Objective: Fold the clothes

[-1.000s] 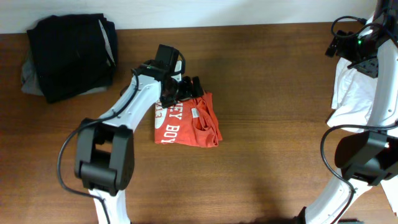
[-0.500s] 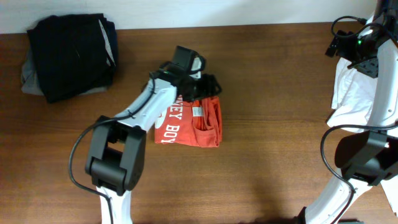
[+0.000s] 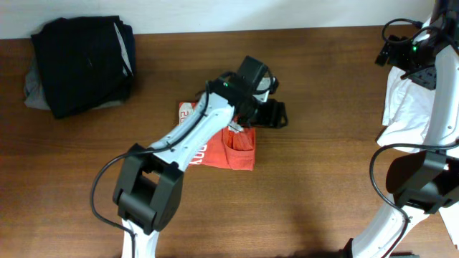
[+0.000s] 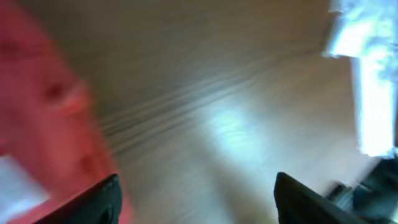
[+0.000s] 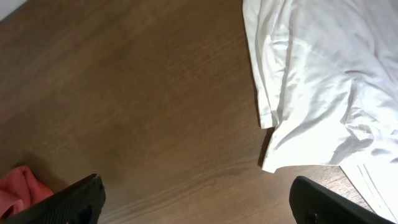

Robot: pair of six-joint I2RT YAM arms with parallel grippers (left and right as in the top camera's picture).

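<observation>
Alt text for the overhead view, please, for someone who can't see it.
The left gripper, open and empty, hangs just past the right edge of the folded red-orange T-shirt mid-table. A black-and-grey garment pile sits at the far left corner, and the right arm stands over white cloth at the right.

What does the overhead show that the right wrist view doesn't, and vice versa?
Only overhead: the dark folded pile at the far left, and the left gripper by the right edge of the red T-shirt. Only right wrist: a close view of the right gripper, fingers spread wide above bare wood. Both: that T-shirt, a mere sliver in the wrist view, the white cloth and the table.
</observation>
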